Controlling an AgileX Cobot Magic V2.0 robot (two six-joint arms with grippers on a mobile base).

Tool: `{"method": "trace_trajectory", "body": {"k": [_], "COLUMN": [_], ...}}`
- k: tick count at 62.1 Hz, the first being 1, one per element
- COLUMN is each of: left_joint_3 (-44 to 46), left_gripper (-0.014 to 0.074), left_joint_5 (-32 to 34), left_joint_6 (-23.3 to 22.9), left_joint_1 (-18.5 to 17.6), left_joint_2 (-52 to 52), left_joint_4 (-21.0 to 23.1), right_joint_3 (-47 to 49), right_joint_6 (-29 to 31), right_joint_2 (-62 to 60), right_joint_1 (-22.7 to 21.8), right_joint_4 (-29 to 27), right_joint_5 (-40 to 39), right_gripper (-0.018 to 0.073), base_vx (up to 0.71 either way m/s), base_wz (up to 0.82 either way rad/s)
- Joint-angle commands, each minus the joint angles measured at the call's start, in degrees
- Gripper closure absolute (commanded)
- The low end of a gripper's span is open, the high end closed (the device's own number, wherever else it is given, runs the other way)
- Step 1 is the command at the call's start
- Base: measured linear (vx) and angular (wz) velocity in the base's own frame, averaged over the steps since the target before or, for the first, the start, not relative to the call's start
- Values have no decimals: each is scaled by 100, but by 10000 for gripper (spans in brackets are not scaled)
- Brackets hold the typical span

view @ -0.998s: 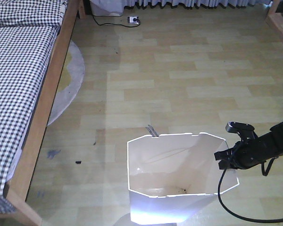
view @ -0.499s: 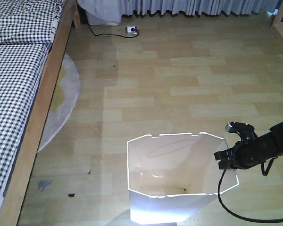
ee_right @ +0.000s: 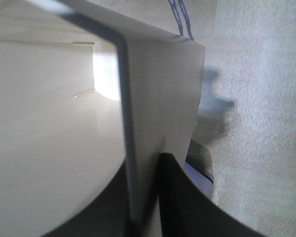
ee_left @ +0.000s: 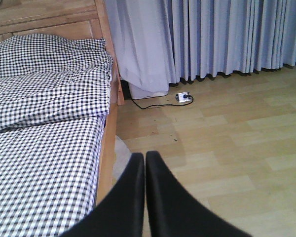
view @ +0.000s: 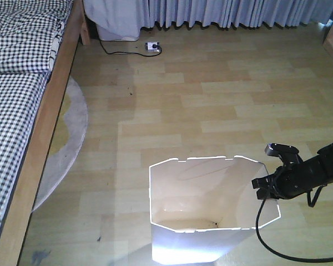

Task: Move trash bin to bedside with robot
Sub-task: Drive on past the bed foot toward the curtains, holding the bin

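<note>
- DORM ROOM: The right gripper (view: 265,187) is clamped on the right-hand rim of the trash bin (view: 194,188). The wrist view shows its two black fingers (ee_right: 180,207) straddling the thin wall, one inside and one outside.
- The left gripper (ee_left: 144,157) has its jaws pressed together on nothing and points toward the bed (ee_left: 44,148).
- The bin stands in the foreground, well apart from the bed's wooden side rail (view: 44,138), with bare laminate floor (view: 211,100) between them. Whether its base rests on the boards or hangs clear cannot be told.
- The step in hand appears to be carrying the bin across to the bedside.
- Doing it well calls for a firm pinch and a slow, even approach, because a hold on one side of the rim could let the bin swing or twist.
- The bin should be set down just beside the rail rather than half on the rug (view: 66,149), where it might tip.
- The bin is white plastic, with flat faceted panels narrowing downward, a notched angular rim and a glossy cream inside. It looks thin, light and likely to flex.
- The bedding is a soft, rumpled black-and-white check, and the frame is pale wood. The round grey rug pokes out from under the bed.
- A black cable (view: 263,238) loops down from the arm beside the bin.
- Pleated bluish curtains (view: 227,11) and a white power strip (view: 151,46) line the far wall.
</note>
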State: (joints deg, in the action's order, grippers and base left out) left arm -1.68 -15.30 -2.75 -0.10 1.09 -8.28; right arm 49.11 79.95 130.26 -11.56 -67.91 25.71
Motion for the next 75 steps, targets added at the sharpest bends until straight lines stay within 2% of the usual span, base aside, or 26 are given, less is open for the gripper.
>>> {"method": "trace_trajectory", "body": {"k": [1,75], "left_joint_3": [-165,-165], "left_gripper": [602,602], "left_joint_5": [421,421], "left_joint_6": [-46,-46], "left_joint_1": [-35,-35], "left_joint_2": [57,57], "left_joint_4": [24,24], "right_joint_3": [84,84], "right_joint_6": [-55,-55], "right_joint_2": [-413,-413], "right_joint_1": [-22,-22], "right_joint_4": [-265,-264], "right_joint_5": [981,975], "right_gripper": [565,565], "base_vx": [38,37], "base_wz": [-5,3]}}
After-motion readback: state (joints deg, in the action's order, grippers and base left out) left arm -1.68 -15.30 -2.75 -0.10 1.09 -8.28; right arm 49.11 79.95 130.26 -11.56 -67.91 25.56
